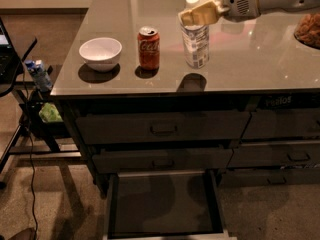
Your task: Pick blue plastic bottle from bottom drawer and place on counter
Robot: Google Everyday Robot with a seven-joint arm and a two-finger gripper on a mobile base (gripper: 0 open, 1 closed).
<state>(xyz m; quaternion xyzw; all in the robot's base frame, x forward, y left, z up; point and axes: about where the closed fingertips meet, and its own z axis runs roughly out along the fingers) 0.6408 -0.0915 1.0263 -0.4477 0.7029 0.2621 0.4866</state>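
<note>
The blue plastic bottle (195,45), clear with a white cap and a pale label, hangs upright just above the counter (250,64), right of the red can. Its shadow lies apart from its base. My gripper (197,15) reaches in from the upper right. Its beige fingers (200,14) are shut on the bottle's upper part, just under the cap. The bottom drawer (165,204) stands pulled open below, and its dark floor is bare.
A red Coca-Cola can (148,48) and a white bowl (100,53) stand on the counter left of the bottle. A brownish item (309,30) lies at the right edge. A black side table (15,59) with a blue carton (37,73) stands left. A cable (31,174) runs on the floor.
</note>
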